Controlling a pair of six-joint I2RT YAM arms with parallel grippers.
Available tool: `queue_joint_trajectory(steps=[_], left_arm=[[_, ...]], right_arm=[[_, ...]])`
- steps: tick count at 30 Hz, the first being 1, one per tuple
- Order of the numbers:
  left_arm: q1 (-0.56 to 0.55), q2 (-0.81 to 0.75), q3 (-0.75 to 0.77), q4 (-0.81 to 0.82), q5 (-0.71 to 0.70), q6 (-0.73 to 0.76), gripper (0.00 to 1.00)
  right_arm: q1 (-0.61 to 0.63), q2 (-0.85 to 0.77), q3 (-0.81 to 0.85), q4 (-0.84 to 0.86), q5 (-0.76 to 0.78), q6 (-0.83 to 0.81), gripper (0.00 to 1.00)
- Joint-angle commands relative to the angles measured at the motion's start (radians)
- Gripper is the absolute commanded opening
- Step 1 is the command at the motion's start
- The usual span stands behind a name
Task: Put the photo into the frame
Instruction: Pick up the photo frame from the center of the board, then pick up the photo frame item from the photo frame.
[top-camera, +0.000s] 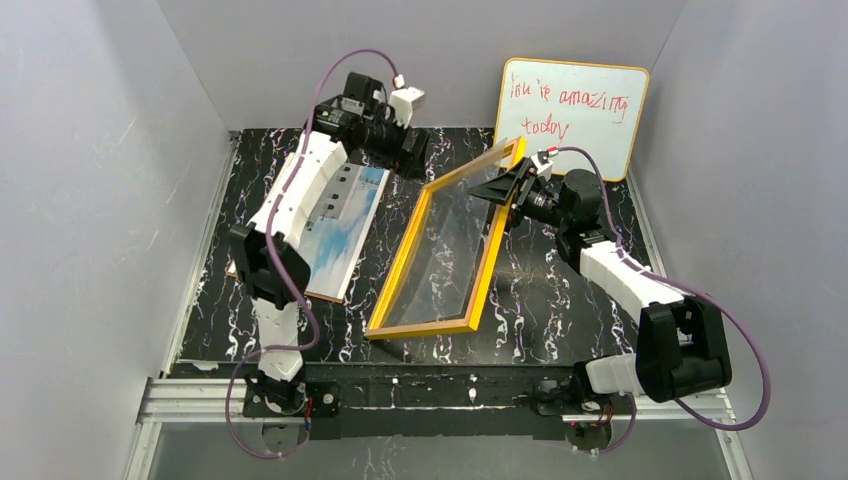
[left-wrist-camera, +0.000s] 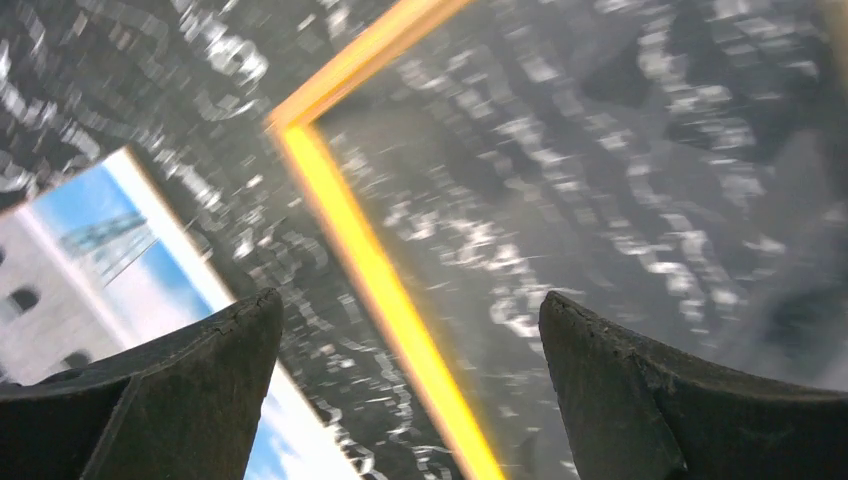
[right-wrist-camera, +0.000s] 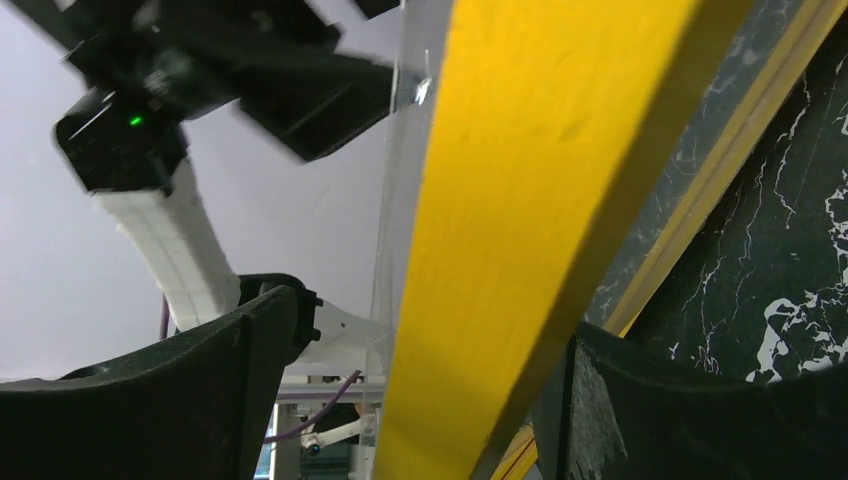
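The left arm climbs from its base at lower left, folds at the elbow, and runs its white forearm up and to the right over the glossy print of a white building under blue sky (top-camera: 350, 235). That photo lies flat, picture side up, on the black marbled table (top-camera: 560, 300), left of centre. The left gripper (top-camera: 412, 150) hangs just past the photo's far end, fingers spread wide with nothing between them. Its own camera is blurred, but it shows the photo's corner (left-wrist-camera: 90, 250) to the left.

The right arm reaches from lower right toward upper left, wrist nearly level. The right gripper (top-camera: 508, 190) straddles the right rim of the large yellow-rimmed picture frame with the clear pane (top-camera: 420, 329), close to its far corner. In the wrist view the yellow rim (right-wrist-camera: 520, 200) lies against the right-hand finger (right-wrist-camera: 700, 420). A gap shows beside the left-hand one (right-wrist-camera: 200, 400), so the jaws stand apart, not clamped.

The frame tilts, near rim on the table and far end raised. A strip of bare table separates it from the photo. Its far corner comes close to the whiteboard with red writing (top-camera: 575, 110) at upper right.
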Motion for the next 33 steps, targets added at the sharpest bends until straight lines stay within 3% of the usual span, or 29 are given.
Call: queue_joint_trajectory(steps=[1,7,13,20,33], left_arm=[[-0.083,-0.13,0.13,-0.179,0.286,-0.113,0.98],[-0.25,-0.21,0.114,-0.173,0.235,-0.145,0.98],[-0.441,-0.27,-0.007,-0.14,-0.122,-0.124,0.98],[-0.493,-0.305,-0.103,-0.111,-0.338,-0.163,0.98],[-0.572,-0.29,-0.079,-0.135,-0.469,-0.186,0.94]], right_arm=[[0.008,0.005,0.084,0.032,-0.016,0.005,0.86],[0.008,0.023,0.124,0.003,-0.007,0.012,0.85],[0.012,0.036,0.137,-0.022,0.014,0.028,0.82],[0.021,0.048,0.143,-0.035,0.037,0.07,0.74],[0.046,0.038,0.181,-0.124,0.076,0.032,0.68]])
